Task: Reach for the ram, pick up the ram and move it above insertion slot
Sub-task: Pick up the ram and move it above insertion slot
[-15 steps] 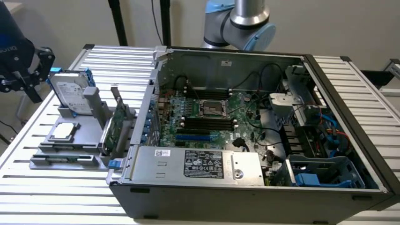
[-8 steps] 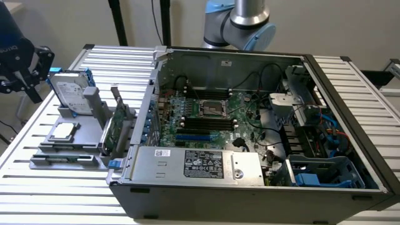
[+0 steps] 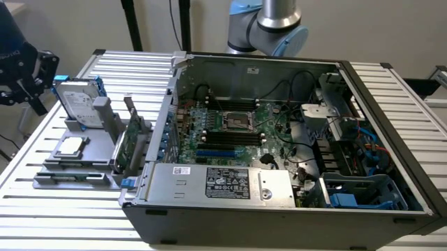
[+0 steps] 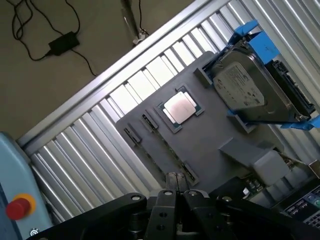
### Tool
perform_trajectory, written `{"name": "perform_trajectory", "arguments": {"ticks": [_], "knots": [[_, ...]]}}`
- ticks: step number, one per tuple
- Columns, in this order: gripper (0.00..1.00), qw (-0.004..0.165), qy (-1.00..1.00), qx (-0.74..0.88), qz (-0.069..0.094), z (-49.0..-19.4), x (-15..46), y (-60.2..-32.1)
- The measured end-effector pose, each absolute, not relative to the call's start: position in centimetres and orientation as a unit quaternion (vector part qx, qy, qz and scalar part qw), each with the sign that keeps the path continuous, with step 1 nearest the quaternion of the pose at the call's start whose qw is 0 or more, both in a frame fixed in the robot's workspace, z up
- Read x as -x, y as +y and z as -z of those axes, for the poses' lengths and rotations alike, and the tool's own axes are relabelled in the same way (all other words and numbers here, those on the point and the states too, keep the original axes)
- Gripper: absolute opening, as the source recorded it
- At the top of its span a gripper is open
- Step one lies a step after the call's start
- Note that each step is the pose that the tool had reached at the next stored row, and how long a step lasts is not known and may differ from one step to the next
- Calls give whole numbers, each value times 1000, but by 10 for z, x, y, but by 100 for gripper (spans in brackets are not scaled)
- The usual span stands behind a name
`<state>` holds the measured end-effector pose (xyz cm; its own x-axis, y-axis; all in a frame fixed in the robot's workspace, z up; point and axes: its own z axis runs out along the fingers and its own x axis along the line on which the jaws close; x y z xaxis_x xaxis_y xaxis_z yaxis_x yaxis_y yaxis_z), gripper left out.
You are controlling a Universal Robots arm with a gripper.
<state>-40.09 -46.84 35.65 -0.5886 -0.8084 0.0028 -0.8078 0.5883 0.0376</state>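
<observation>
I see the gripper hanging over the gray holder, its claw pressed together with nothing in it. The holder carries the hard drive and a processor chip. The ram lies along the holder's front edge, at the exterior view's left of the open computer case, not in the claw

No text is legible. The power supply, at the near side of the case, carries a black label with white print and a white sticker, both too small to read. The hard drive carries a pale label, its print unreadable.
</observation>
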Motion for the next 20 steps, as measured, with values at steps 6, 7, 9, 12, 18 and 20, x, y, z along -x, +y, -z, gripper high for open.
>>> {"name": "perform_trajectory", "arguments": {"ticks": [6, 7, 9, 12, 18, 20], "knots": [[11, 11, -865, -502, 16, -356, 401, -468], [11, 11, -861, -509, 15, -356, 401, -468], [11, 11, -851, -525, 15, -356, 401, -468], [11, 11, -836, -548, 15, -356, 401, -468], [11, 12, -806, -592, 14, -355, 401, -468], [11, 12, -795, -607, 14, -355, 401, -468]]}}
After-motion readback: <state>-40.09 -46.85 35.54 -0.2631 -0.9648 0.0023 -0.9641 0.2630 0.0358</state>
